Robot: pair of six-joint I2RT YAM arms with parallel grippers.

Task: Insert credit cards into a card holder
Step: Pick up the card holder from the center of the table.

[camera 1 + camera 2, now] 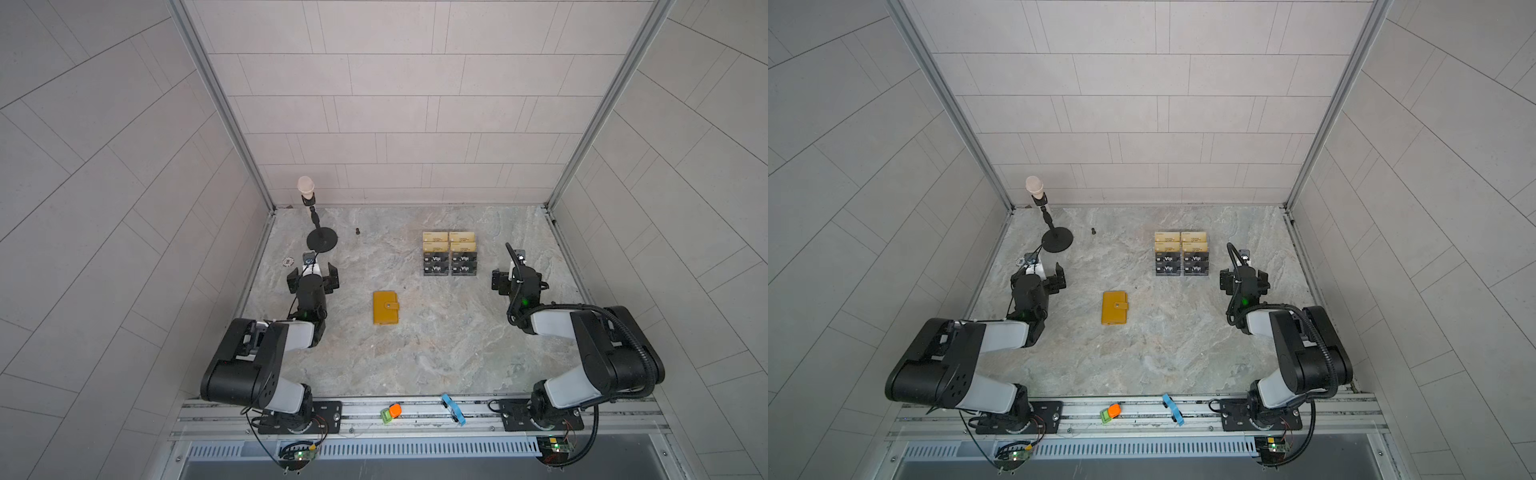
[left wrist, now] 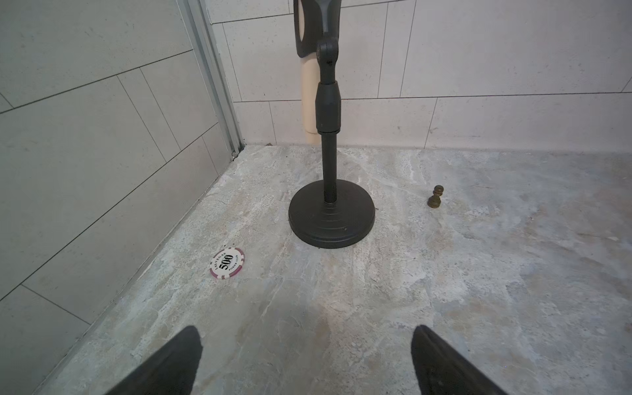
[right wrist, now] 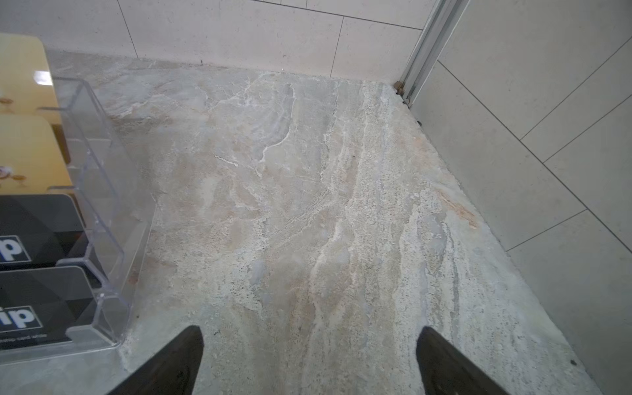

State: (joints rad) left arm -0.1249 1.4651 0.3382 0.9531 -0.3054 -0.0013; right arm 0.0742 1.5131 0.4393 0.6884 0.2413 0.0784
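You have open worktop all round the card holder. Ahead of your left hand stand a microphone stand, a poker chip and a small pawn. The acrylic card stand sits near your right hand.

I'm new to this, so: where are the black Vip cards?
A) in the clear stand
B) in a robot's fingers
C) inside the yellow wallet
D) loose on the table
A: the black Vip cards sit in the clear stand, apart from the closed yellow wallet.
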